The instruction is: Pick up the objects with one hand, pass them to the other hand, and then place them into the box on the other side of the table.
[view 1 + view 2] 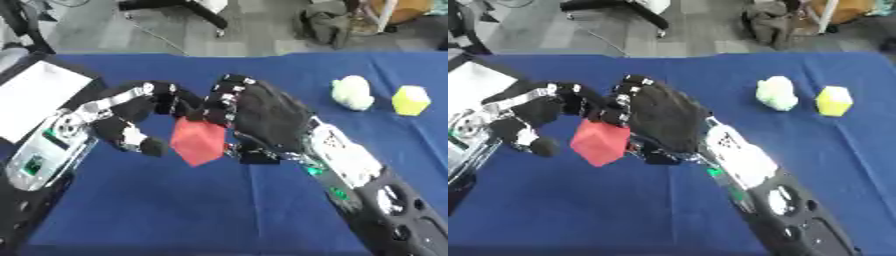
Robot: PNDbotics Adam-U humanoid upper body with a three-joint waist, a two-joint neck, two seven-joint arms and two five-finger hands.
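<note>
Red block (198, 141), a faceted solid with flat faces and sharp edges, is the reference for every position below. It hangs above the blue surface (175, 210), clear of the cloth, between the two hands.

Handling, judged from shape alone: the block looks rigid and light, probably foam or plastic, and not fragile. Its flat faces give the best hold; opposed faces should be pinched, since a hold across an edge or corner could let it rotate and slip.

Right hand (262, 120), just right of the block, has its fingers curled over the block's upper right side and its thumb beneath, so it is clamped on it. Left hand (131, 120), just left of the block, has curved fingers (162, 97) arched over the top left; its thumb tip (151, 146) stands beside the lower left face. Contact on that side cannot be confirmed. The transfer appears under way.

Farther off, well right of the block, lie a pale green object (353, 93) and a yellow block (410, 100). Far left of the block, a white-lined box (35, 97) sits at the surface edge.
</note>
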